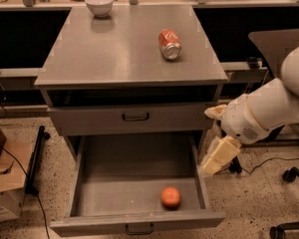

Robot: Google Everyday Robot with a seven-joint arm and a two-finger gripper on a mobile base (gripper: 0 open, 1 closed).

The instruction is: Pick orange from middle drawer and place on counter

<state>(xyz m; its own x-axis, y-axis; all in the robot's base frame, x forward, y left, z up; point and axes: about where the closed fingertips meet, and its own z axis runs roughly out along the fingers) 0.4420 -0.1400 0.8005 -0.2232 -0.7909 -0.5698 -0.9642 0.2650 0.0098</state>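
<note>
**A:** What is the biggest thing here?

**B:** The grey metal drawer cabinet. Its broad flat top is the counter. The wide grey drawer, the lowest one of the cabinet, is pulled out.

**A:** And the robot?

**B:** Its white arm is at the right side of the cabinet. The cream gripper hangs just outside the cabinet's open drawer, by the right wall. It is spread open.

**A:** Smaller things?

**B:** A white bowl stands at the cabinet top's back left. A red soda can lies on its side, right of the middle. The small round orange lies in the cabinet's open drawer, near the front right.
</note>
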